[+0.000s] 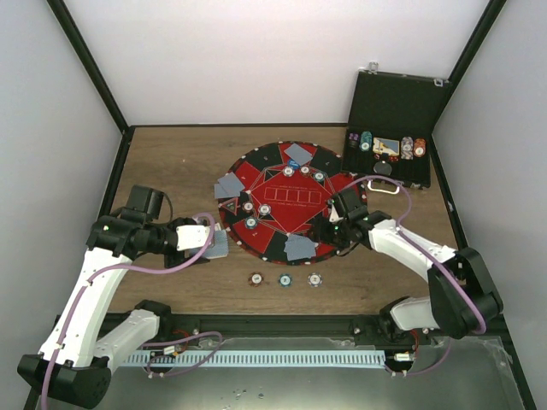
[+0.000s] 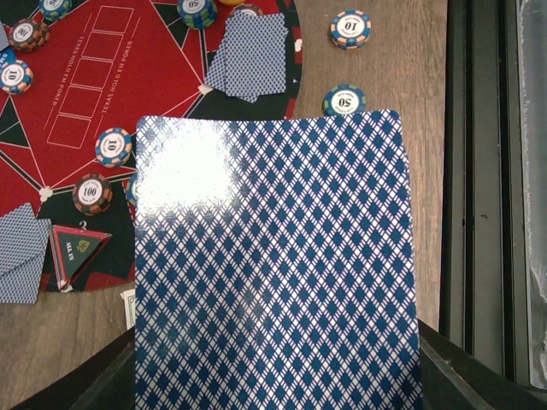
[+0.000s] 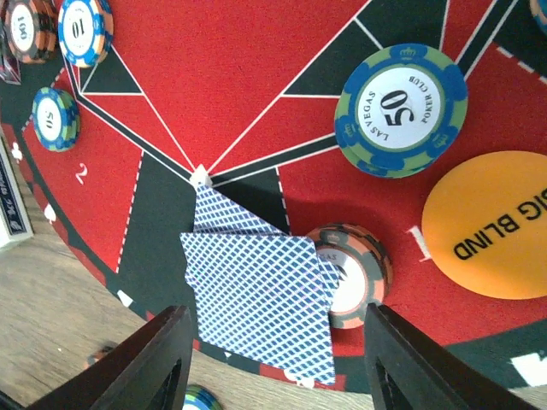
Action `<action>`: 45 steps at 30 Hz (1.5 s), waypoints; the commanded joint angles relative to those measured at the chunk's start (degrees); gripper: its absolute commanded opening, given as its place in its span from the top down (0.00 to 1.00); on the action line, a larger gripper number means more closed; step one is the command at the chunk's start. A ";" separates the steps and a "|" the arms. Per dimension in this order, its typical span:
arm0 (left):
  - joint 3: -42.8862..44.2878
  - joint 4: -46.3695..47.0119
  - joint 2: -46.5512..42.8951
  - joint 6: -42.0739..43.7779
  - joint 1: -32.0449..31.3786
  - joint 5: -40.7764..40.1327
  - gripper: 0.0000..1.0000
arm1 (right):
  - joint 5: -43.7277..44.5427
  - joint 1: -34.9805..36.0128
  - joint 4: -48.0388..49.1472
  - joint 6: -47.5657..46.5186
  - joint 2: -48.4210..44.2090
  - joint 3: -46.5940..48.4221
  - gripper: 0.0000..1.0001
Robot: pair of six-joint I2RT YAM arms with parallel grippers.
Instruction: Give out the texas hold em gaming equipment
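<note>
Blue-backed card (image 2: 273, 265) sits clamped in your left fingers (image 2: 479, 376) just off the near-left edge of the mat (image 1: 265, 175); your right fingers (image 3: 162, 359) gape wide above two cards (image 3: 256, 290) on its near rim.

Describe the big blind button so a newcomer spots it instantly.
In the right wrist view, find the round red-and-black mat, then the green-and-blue 50 chip on it. Lower right of it lies the big blind button: a plain orange disc, larger than the striped chips, printed BIG BLIND.

Card (image 2: 273, 256) glossy, mat (image 2: 85, 68) matt cloth, tbl (image 2: 402, 68) smooth wood-grain.
</note>
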 commanded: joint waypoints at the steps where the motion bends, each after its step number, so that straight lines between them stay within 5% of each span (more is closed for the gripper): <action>1: 1.28 -0.45 -0.13 1.30 0.09 2.71 0.96 | 0.86 -0.01 -3.99 -1.14 -2.51 3.31 0.40; 7: 1.25 -0.22 0.28 1.31 0.08 2.97 0.96 | -9.95 5.17 4.02 7.04 -10.25 4.93 0.20; 13: 1.33 -0.01 0.62 1.13 0.08 3.15 0.96 | -13.56 16.95 13.70 13.40 -7.13 12.07 0.09; 26: 1.69 -0.16 0.59 0.96 0.09 2.63 0.96 | -16.52 28.70 21.95 15.55 7.25 22.31 0.13; 45: 1.65 -0.88 -0.42 1.43 0.09 2.25 0.96 | -20.37 30.05 33.69 21.66 18.08 22.14 0.18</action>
